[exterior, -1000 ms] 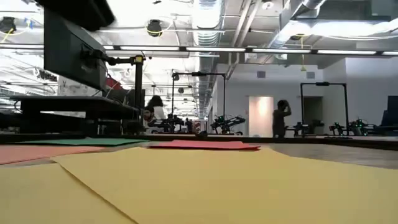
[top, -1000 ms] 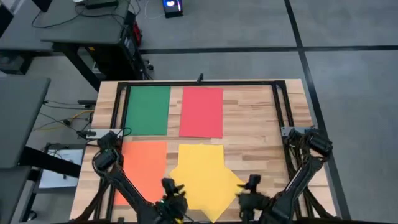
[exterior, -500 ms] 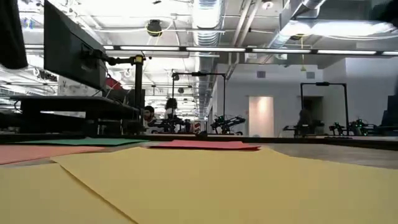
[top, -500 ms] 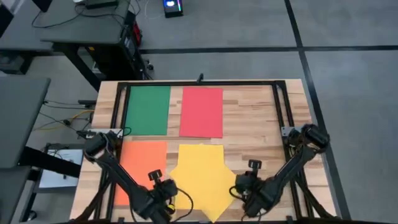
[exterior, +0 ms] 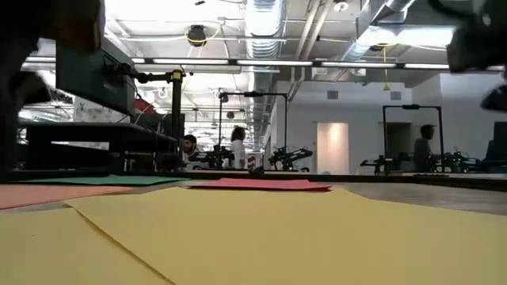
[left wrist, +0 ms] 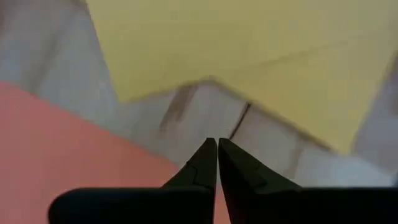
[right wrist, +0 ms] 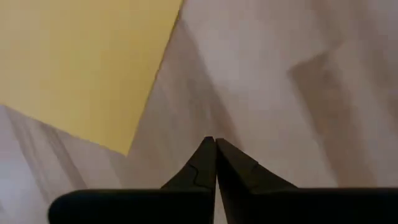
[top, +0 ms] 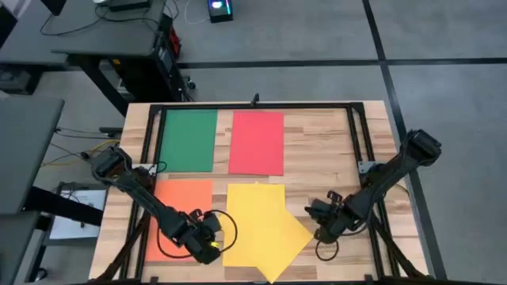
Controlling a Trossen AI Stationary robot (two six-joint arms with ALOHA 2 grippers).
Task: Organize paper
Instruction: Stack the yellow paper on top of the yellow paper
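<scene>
The left gripper (top: 212,240), jaws closed on nothing, hovers over the seam between the orange sheet (top: 181,207) and the two overlapping yellow sheets (top: 261,229). Beyond it, the green sheet (top: 188,139) and red sheet (top: 257,142) lie flat on the wooden table (top: 325,146). The right gripper (top: 315,209), also closed and empty, sits just beside the yellow sheets' corner.

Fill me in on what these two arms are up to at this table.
They are sorting coloured paper. The green sheet and red sheet lie side by side at the far end, the orange sheet nearer. Two yellow sheets overlap crookedly. The left gripper and right gripper, both shut and empty, flank the yellow pile.
</scene>
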